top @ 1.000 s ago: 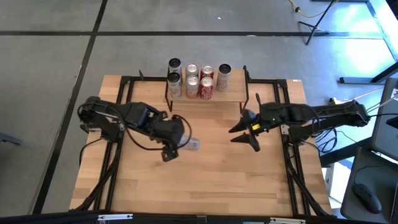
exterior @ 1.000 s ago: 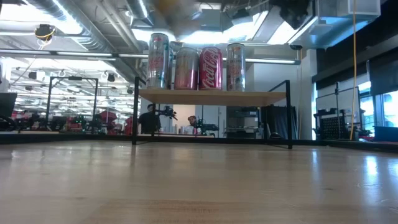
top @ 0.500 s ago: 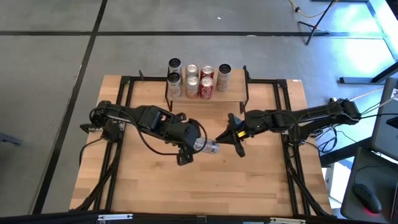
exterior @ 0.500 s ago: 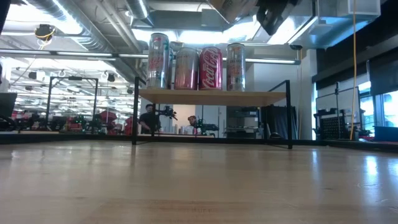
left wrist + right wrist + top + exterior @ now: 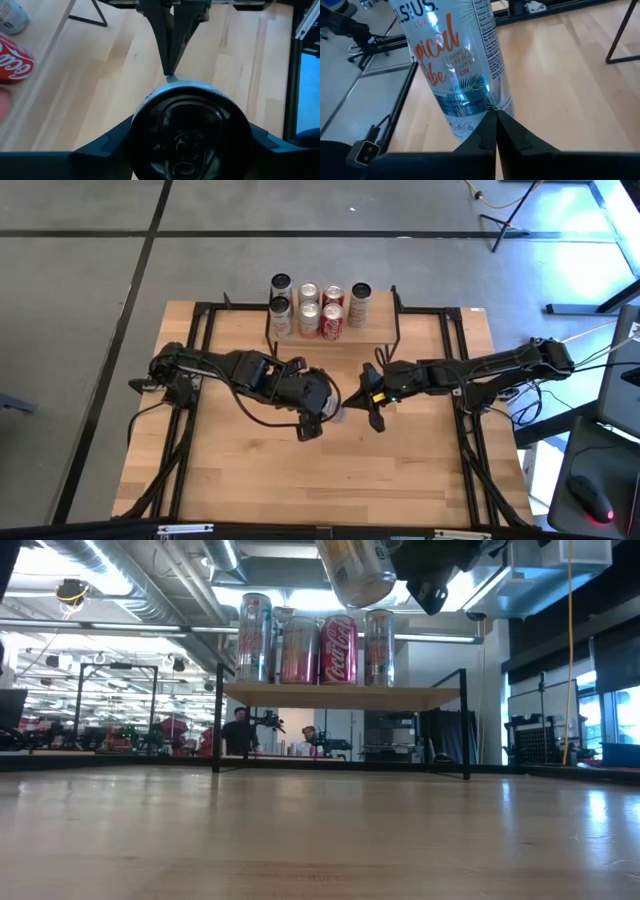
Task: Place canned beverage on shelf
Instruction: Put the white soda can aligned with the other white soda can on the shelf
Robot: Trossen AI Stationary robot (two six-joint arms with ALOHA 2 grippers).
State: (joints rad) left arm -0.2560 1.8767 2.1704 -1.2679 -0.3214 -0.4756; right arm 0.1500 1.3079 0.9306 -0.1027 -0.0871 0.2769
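Both arms reach in above the table [image 5: 250, 470], the left gripper [image 5: 322, 409] clamped around a can [image 5: 335, 415], the right gripper [image 5: 371, 394] beside it, fingers pressed together, tips touching the can.

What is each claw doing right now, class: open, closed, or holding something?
Left claw: closed on the Celsius can, held above the table.
Right claw: fingers closed together, tips touching that can, not gripping it.

A wooden table [image 5: 330, 480] carries the shelf [image 5: 380, 332], which holds seven upright cans [image 5: 308, 310]
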